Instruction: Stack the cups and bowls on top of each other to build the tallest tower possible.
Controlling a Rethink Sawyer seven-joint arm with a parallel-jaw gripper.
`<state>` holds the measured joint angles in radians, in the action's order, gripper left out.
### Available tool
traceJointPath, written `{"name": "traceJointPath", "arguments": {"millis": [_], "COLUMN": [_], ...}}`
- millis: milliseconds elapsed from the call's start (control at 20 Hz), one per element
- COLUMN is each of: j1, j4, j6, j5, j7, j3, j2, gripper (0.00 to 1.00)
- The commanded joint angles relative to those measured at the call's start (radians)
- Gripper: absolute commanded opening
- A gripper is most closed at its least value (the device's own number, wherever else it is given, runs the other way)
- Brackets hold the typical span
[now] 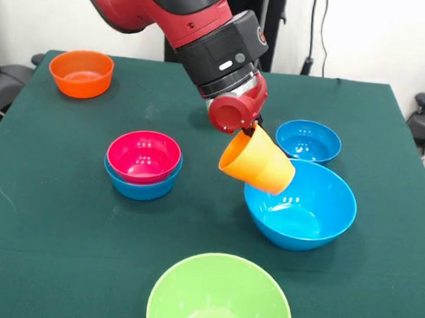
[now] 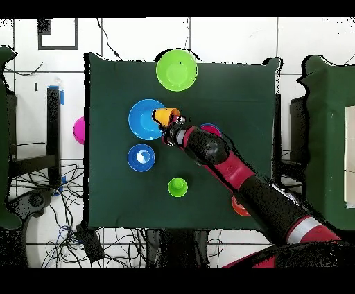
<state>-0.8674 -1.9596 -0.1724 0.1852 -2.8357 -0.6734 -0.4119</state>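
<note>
I read no writing anywhere. My gripper [image 1: 253, 133] held the orange cup [image 1: 257, 163] tilted over the big blue bowl [image 1: 301, 205]. Only overhead showed the green cup [image 2: 177, 186] and a purple bowl [image 2: 79, 130] off the table [image 2: 111, 90].

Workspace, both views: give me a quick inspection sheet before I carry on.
Surface: green table cloth.
Job's things: orange cup held tilted above large blue bowl; pink bowl nested in a small blue bowl; another small blue bowl, orange bowl, lime bowl and green cup stand apart.
Clutter: nothing seen.
Grippers: gripper shut on orange cup.
Cables: loose on floor.
Surroundings: chairs beside table.
</note>
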Motion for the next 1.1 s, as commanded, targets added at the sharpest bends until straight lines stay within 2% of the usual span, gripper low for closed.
{"name": "traceJointPath", "arguments": {"millis": [50,700,1100], "j1": [0.027,0.015,-0.001], "j4": [0.060,0.087,0.146], "j6": [-0.062,-0.102,-0.134], "j5": [-0.200,-0.306,-0.384], "j7": [0.218,0.147,0.191], "j3": [0.020,0.006,0.046], "j2": [-0.048,-0.050,-0.022], "gripper": [0.00,0.00,0.00]}}
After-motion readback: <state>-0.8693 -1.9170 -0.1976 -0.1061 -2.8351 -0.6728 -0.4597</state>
